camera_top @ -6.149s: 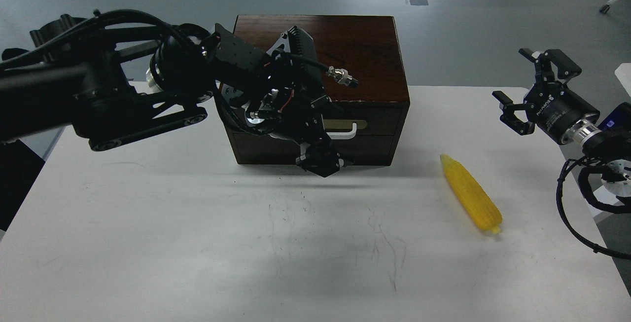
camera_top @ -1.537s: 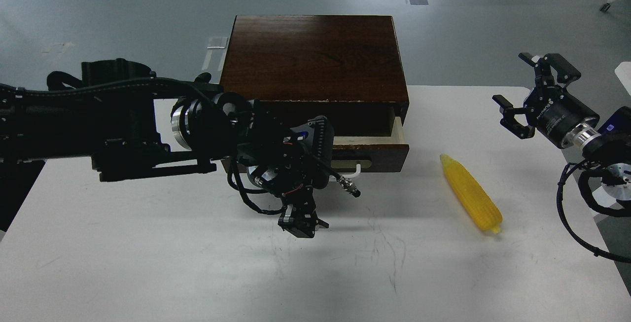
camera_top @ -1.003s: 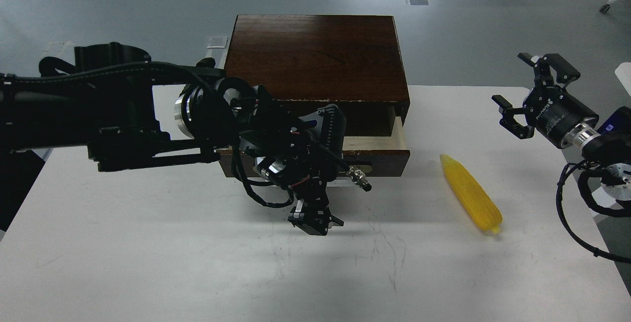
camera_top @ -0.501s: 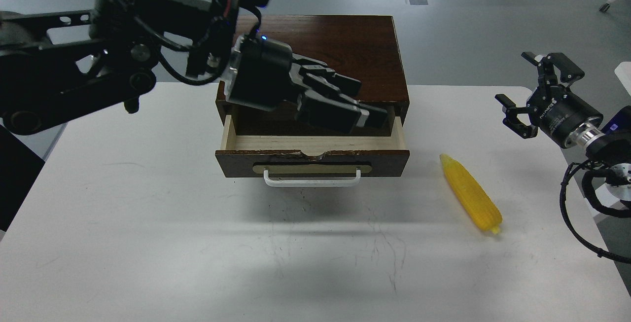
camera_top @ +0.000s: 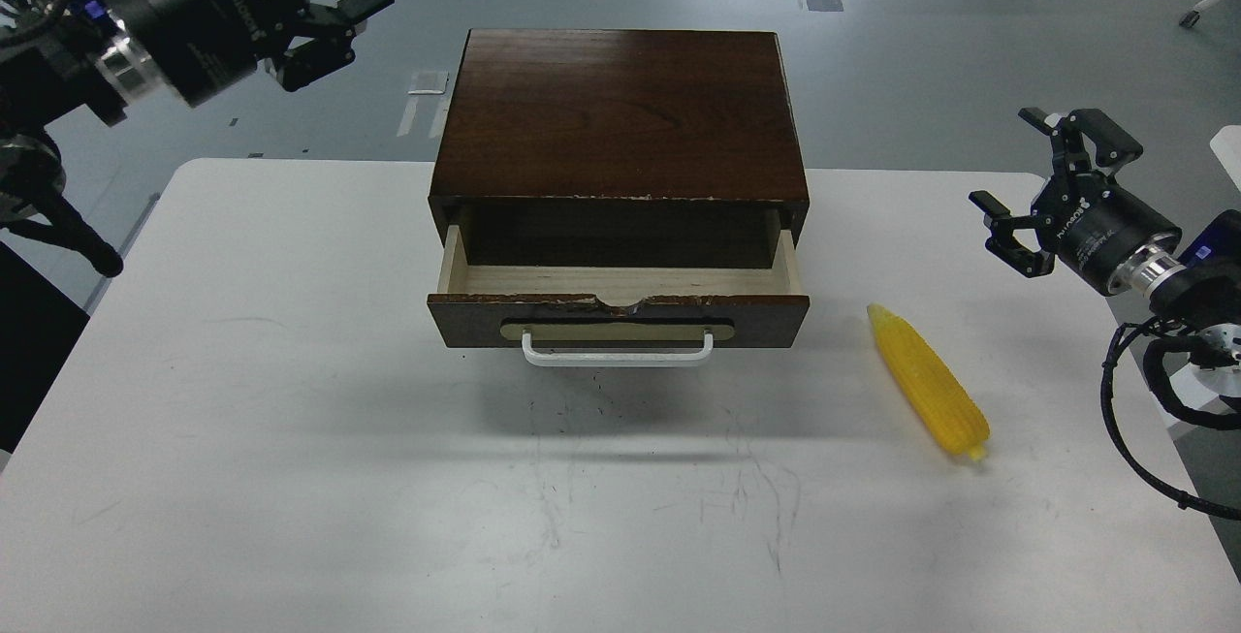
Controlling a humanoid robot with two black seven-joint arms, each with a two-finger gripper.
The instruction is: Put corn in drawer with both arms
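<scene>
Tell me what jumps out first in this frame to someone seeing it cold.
The dark wooden box at the table's centre, its drawer pulled open and showing an empty pale interior. Next, the bright yellow corn lying on the table to the right of the drawer, untouched. Both arms are clear of it: the left gripper raised at top left, the right gripper hovering beyond the corn, jaws open on each.

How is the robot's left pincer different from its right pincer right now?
The left pincer is raised high at the far left, past the table's back edge; the right pincer hangs at the table's right side, above the corn. The left pincer is farther from the open drawer and the corn than the right pincer. Both are black, open and holding nothing.
</scene>
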